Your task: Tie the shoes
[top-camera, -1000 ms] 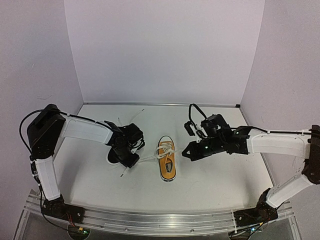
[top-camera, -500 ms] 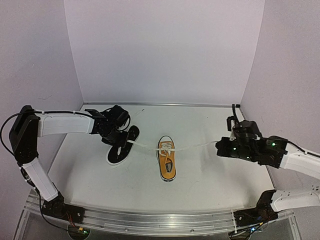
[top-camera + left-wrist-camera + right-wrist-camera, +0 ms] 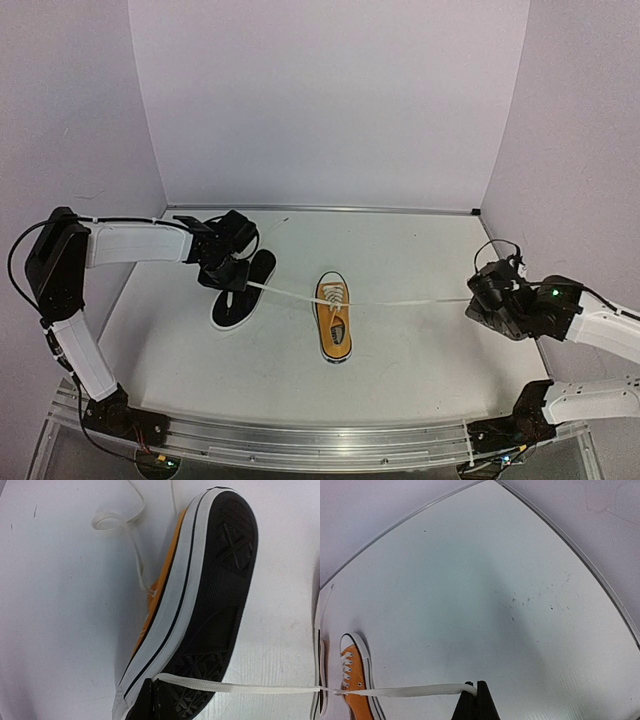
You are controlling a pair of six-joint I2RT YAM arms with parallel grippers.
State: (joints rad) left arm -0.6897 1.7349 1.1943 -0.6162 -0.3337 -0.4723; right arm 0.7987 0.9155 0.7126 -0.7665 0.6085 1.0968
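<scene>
orange shoe stands upright mid-way across the bench, toe to 12 o'clock, with bare surface open at its 12 and 6. tipped shoe lies at its 9 o'clock, black sole showing. left arm stretches in from 9 o'clock, left tool over that shoe's far end, clenched on the left lace. right tool, at 3 o'clock close to the side wall, pinches the right lace. both laces run taut.

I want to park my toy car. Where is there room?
Bare table behind the orange sneaker, up to the back wall, and in front of it, toward the rail. Crowded: the middle, where taut laces run from left pincer to right pincer.
</scene>
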